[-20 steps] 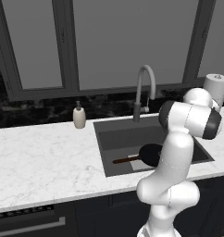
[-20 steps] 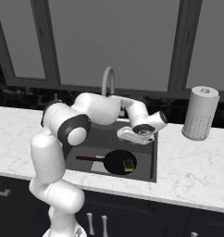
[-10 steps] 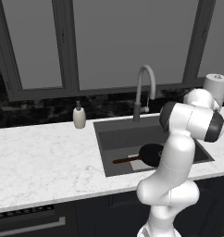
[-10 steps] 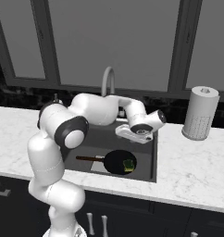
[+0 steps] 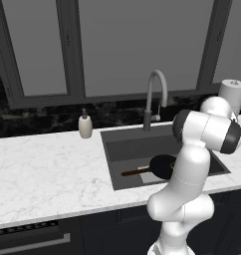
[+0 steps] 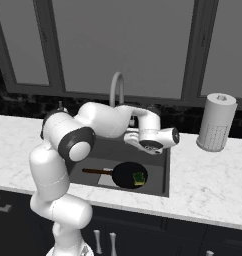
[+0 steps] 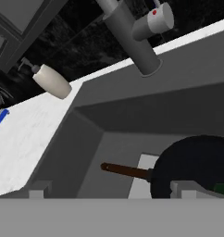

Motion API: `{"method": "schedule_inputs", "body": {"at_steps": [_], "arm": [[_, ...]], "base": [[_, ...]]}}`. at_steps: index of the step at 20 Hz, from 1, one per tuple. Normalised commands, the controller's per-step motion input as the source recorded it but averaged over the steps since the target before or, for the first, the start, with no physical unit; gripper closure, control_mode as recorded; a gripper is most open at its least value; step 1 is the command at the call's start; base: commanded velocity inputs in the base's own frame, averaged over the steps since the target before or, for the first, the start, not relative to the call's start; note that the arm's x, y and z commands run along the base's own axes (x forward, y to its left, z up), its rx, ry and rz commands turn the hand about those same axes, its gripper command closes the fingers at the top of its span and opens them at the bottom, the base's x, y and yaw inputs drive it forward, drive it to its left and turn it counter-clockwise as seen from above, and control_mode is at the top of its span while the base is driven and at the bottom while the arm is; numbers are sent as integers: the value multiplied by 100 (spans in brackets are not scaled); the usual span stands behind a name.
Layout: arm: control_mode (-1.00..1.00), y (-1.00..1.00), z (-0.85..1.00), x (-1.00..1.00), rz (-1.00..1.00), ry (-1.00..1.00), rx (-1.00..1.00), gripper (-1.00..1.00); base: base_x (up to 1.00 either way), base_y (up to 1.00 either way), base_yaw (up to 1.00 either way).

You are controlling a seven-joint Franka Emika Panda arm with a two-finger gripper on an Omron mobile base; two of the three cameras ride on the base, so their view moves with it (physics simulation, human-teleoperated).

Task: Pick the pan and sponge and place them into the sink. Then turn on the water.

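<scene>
My hand [image 6: 169,136]: wide open, holding nothing, above the sink [image 6: 158,172].
Pan [image 6: 124,175]: flat in the sink; sponge [image 6: 139,177] on it at 3 o'clock.
Room: bare sink floor at 10 o'clock.
Writing: none to read.

One pan [image 6: 129,175], one sponge [image 6: 139,177], one sink [image 6: 163,172], one soap bottle [image 5: 85,124], one paper-towel roll [image 6: 216,122].

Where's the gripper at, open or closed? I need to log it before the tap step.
Gripper: open and empty, hanging above the sink with the pan below it.
</scene>
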Motion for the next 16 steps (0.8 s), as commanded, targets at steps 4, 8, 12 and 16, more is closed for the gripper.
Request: {"method": "schedule_inputs", "body": {"at_steps": [4,8,12,16], "arm": [[-100,22,5,18,-10,-2,2,-100],[-100,13,8,32,-9,-3,0,-100],[-100,8,17,38,-9,-2,0,-100],[-100,4,16,39,-7,-2,1,-100]], "base": [[0,0,0],[0,0,0],[0,0,0],[0,0,0]]}}
